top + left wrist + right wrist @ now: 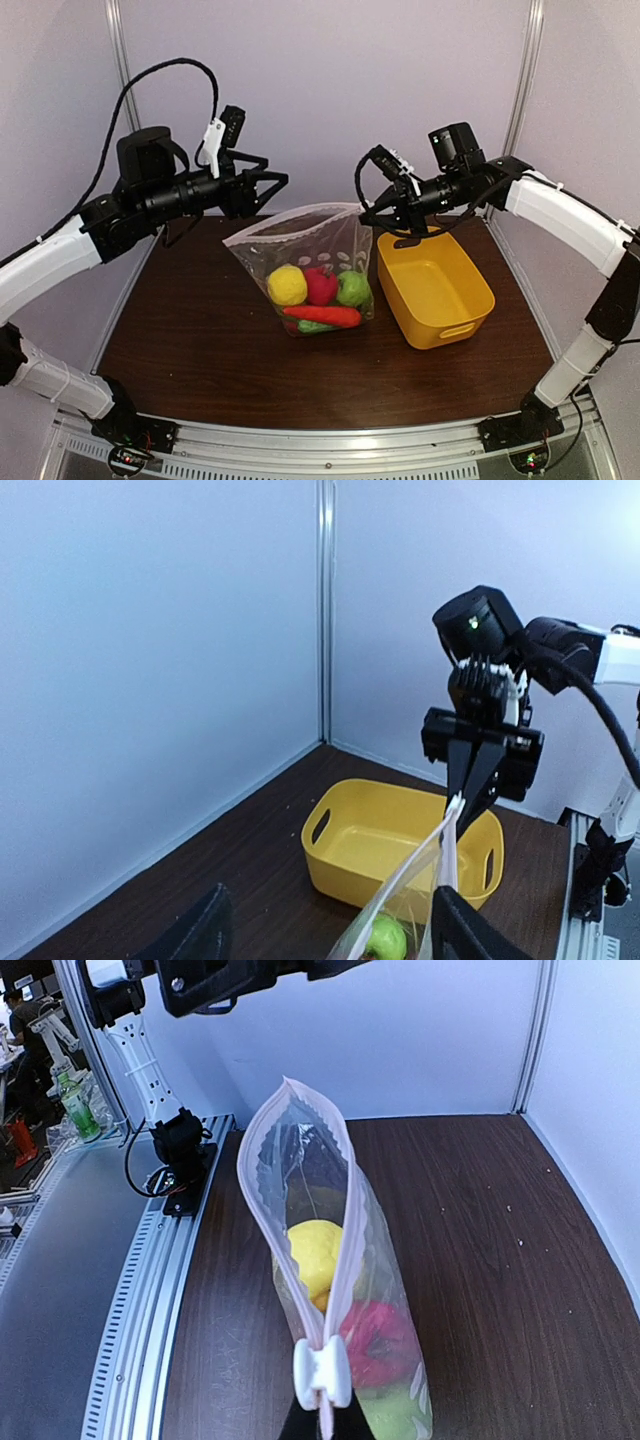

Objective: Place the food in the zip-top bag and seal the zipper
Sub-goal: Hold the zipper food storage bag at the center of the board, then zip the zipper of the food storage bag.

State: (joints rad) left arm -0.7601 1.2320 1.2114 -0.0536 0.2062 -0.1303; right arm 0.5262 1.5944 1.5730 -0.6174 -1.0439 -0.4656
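Your table (200,340) is dark wood-grain laminate, closed in at the back and both sides by pale lilac wall panels (330,80) that meet at slim aluminium posts (121,50). A slotted metal rail (330,458) runs along the near edge. The light is soft and even (only faint shadows on the tabletop). In the right wrist view, a grey surface (60,1280) lies beyond the rail, with a green bottle (79,1110) among distant clutter.

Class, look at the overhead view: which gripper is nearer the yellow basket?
Right. The right gripper hangs just above the far left corner of the yellow basket, pinching the corner of the zip-top bag. The left gripper is open at the bag's other end, farther away.
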